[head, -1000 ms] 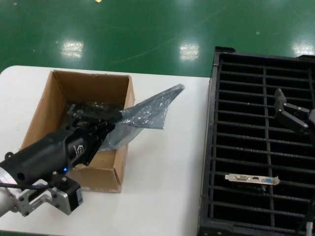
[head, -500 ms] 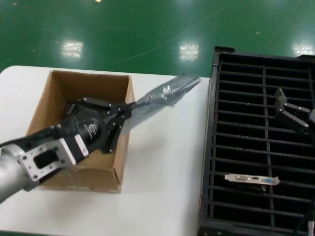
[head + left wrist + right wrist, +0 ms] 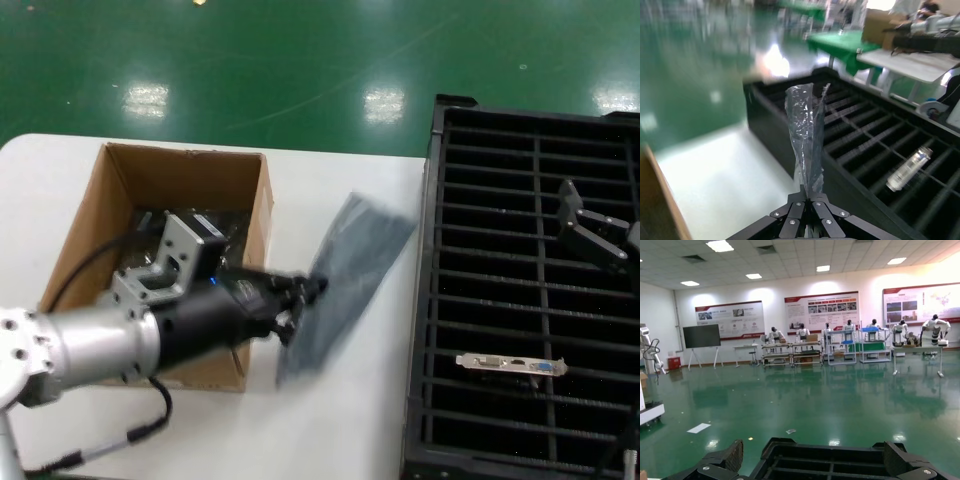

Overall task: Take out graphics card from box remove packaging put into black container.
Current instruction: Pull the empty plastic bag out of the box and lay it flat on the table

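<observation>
Green floor behind a white bench (image 3: 340,420). Left tool (image 3: 300,300), closed on the packaging (image 3: 350,270), holds it over the bench between box (image 3: 150,180) and black container (image 3: 500,300), where one graphics card (image 3: 512,364) lies. Best keep the pinch firm and carry level. Right tool (image 3: 590,235) hovers over the container, fingers spread.

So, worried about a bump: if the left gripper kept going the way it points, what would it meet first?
Probably the near wall of the black container. The left gripper, shut on the packaging, points across bare table toward it; depth is uncertain.
</observation>
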